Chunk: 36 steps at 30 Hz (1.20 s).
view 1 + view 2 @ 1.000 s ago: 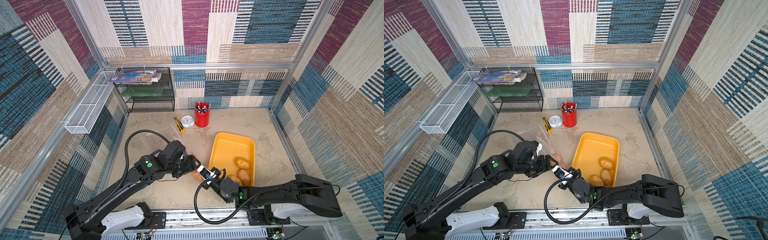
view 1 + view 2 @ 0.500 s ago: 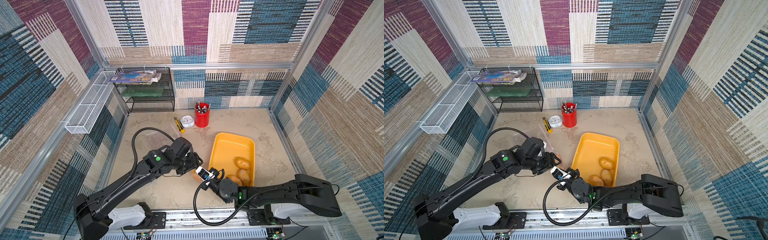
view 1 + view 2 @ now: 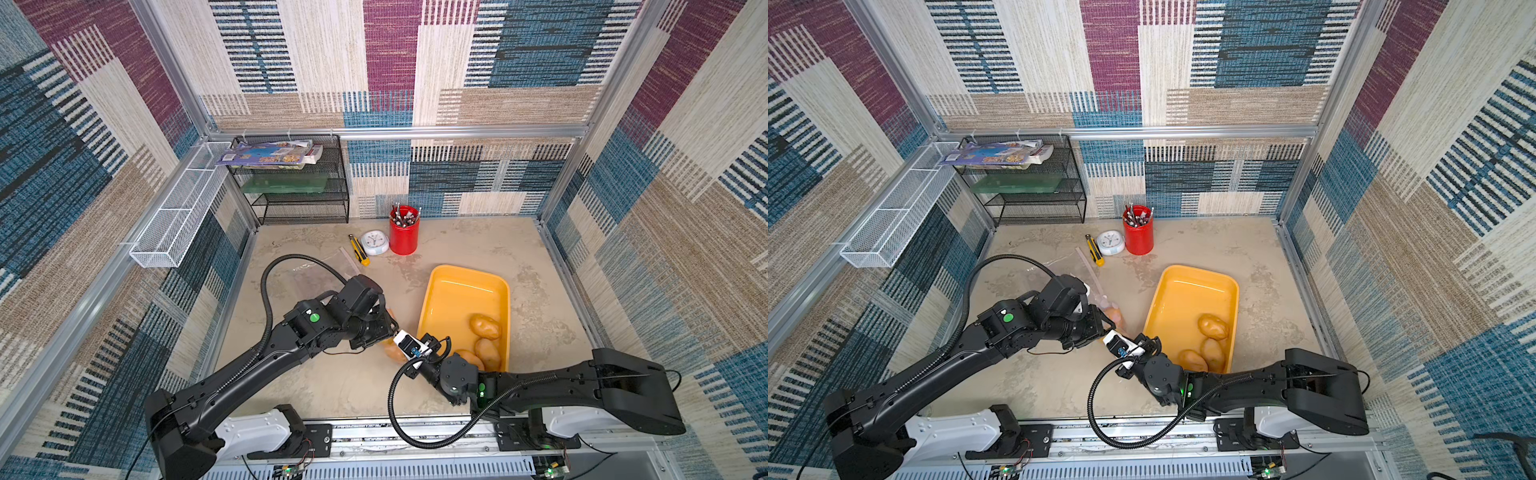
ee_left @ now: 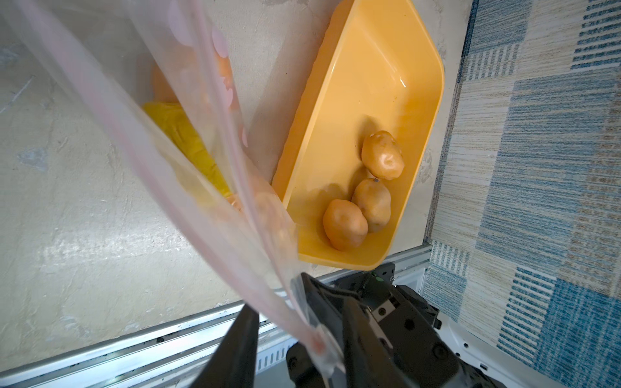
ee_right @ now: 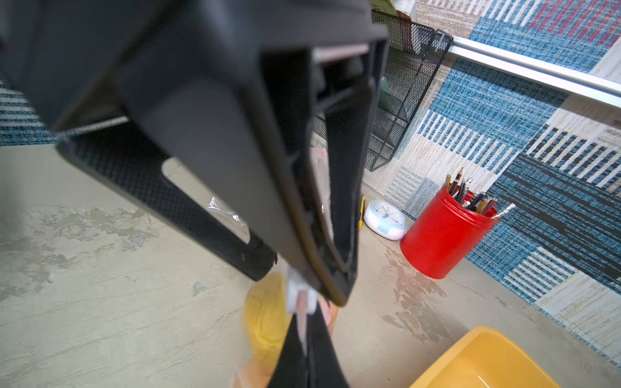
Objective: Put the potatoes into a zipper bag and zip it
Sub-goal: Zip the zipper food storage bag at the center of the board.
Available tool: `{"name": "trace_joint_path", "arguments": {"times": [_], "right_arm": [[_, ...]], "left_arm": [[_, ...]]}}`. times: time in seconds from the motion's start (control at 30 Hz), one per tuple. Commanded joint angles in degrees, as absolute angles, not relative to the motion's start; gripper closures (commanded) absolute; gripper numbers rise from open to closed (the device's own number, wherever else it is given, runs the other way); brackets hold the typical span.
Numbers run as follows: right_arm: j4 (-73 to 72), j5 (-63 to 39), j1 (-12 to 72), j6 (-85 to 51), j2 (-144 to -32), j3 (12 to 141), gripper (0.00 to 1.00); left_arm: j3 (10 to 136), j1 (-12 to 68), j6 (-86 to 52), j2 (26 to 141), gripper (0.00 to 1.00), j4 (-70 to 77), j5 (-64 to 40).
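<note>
**Right wrist view.** My right claw [image 5: 304, 339] is pressed together on the pink seal strip of the clear plastic zipper bag [image 5: 301, 304]. My left claw [image 5: 337, 289] fills most of the frame, with its tips at the same rim, just beside that hold. I cannot tell whether its jaws pinch the film. A yellow blur and an orange blur show through the bag (potatoes, in my judgement).

**Left wrist view.** The bag crosses the frame on a slant, with yellow and orange shapes inside it. Their number is not readable. Three tan-orange oval potatoes [image 4: 373, 205] lie together at one end of the yellow rectangular plastic tray [image 4: 369, 84], which sits just beside the bag. The dark fingers at the frame edge overlap, so I cannot separate left from right.

**Top views.** In both top views my claws meet beside the tray. The white wrist camera [image 3: 409, 344] covers the tips, and the film is almost invisible.

**Step in hand.** This is loading, which I judge to be about half done. Zipping is not yet begun.

**Next move.** The left claw must take one lip only, apart from the right hold, so that the mouth opens toward the tray.
</note>
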<state>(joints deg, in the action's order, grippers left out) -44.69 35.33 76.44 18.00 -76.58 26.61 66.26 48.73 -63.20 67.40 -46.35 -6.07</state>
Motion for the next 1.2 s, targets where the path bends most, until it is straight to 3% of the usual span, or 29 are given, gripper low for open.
{"name": "trace_joint_path", "arguments": {"times": [0.0,0.43,0.93,1.17], "right_arm": [[-45.3,35.5,76.6,17.6,-76.1,26.5,1.00],[-45.0,36.3,76.9,17.7,-77.4,27.7,1.00],[-44.6,34.9,75.7,16.0,-78.0,29.6,1.00],[-44.5,35.0,75.9,16.0,-78.5,29.8,1.00]], "left_arm": [[66.3,48.5,-62.7,67.3,0.67,-47.8,-5.1],[66.7,48.3,-64.1,67.8,0.68,-47.4,-6.9],[67.3,48.2,-65.7,68.2,0.74,-47.4,-9.9],[67.9,48.2,-65.0,68.1,0.84,-47.4,-8.6]]}}
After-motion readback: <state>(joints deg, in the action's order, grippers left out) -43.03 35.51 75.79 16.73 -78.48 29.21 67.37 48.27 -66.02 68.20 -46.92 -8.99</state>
